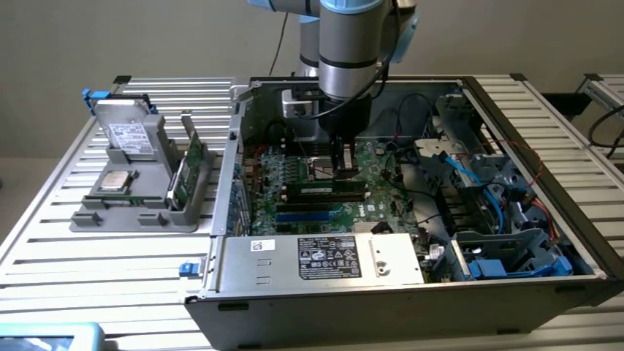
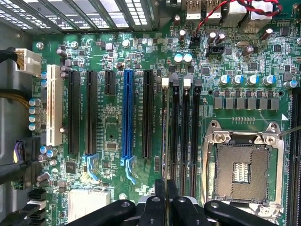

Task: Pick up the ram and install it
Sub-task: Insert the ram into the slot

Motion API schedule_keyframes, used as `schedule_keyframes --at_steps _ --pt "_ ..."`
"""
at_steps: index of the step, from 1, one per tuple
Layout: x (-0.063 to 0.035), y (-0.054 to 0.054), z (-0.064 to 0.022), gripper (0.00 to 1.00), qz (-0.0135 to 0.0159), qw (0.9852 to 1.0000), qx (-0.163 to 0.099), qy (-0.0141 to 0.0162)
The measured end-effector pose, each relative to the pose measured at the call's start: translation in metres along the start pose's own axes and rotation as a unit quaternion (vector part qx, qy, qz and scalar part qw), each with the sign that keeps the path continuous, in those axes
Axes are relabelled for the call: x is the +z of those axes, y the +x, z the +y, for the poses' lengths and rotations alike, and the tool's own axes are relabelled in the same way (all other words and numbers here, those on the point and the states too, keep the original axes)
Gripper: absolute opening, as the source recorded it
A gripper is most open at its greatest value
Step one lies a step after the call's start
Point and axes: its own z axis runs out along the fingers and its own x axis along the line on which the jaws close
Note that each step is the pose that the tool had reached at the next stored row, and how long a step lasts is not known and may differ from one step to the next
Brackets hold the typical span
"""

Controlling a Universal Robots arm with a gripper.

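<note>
In the exterior view, the arm is reaching down into the open computer case [image 1: 390, 307]. Its gripper [image 1: 343, 171] is hanging over the middle of the motherboard [image 1: 378, 172]. The case walls are standing well clear around it, and loose cables [image 1: 439, 151] are lying nearer on the exterior view's right. The ram [image 1: 326, 190] is showing as a dark strip just below the fingertips. In the wrist view, the gripper [image 2: 166, 190] is pinching the ram [image 2: 165, 141] by its thin edge, in line with a white latch [image 2: 165, 84]. A black memory slot [image 2: 176, 136] is lying just beside it, an expansion slot [image 2: 147, 113] near on the other side, and the open processor socket [image 2: 244, 165] farther off.
</note>
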Motion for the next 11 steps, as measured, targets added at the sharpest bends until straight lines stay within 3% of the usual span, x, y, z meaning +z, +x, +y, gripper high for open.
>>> schedule_keyframes --at_steps 11 --pt "0.0016 -0.0001 0.0009 0.13 0.0015 1.0 0.0 0.0001"
